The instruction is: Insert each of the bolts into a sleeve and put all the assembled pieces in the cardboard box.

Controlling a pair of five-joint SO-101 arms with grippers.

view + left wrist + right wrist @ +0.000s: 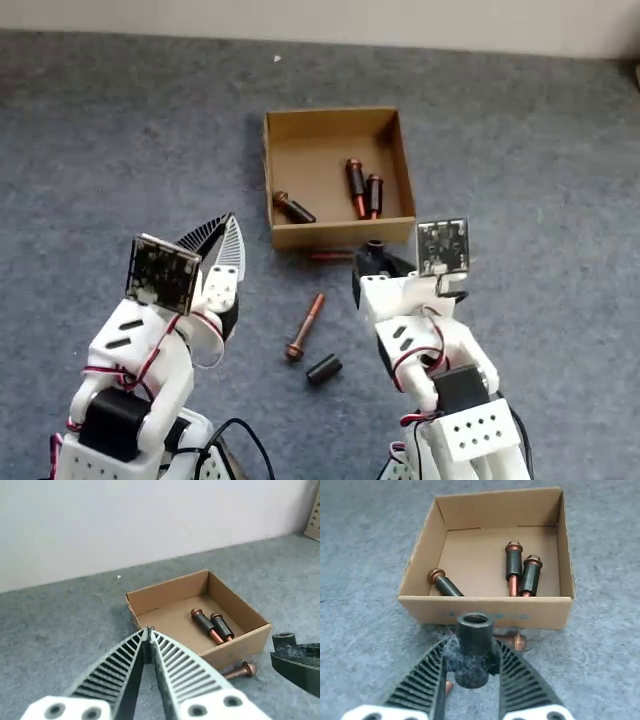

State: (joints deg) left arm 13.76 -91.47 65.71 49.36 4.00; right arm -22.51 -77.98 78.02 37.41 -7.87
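The cardboard box (pixel 340 234) stands at the middle back with three sleeved bolts (pixel 362 186) inside. My right gripper (pixel 376 254) is shut on an upright black sleeve (pixel 474 650), just in front of the box's near wall (pixel 485 611). A bare copper bolt (pixel 330 256) lies against that wall, partly hidden behind the sleeve (pixel 514 640). Another bolt (pixel 305 325) and a loose black sleeve (pixel 323 369) lie between the arms. My left gripper (pixel 229 220) is shut and holds nothing, left of the box (pixel 235 652); its tips (pixel 148 630) meet.
Grey carpet covers the table. A pale wall (pixel 150 520) rises behind the box. Both arm bases (pixel 130 400) sit at the near edge, with the loose parts between them.
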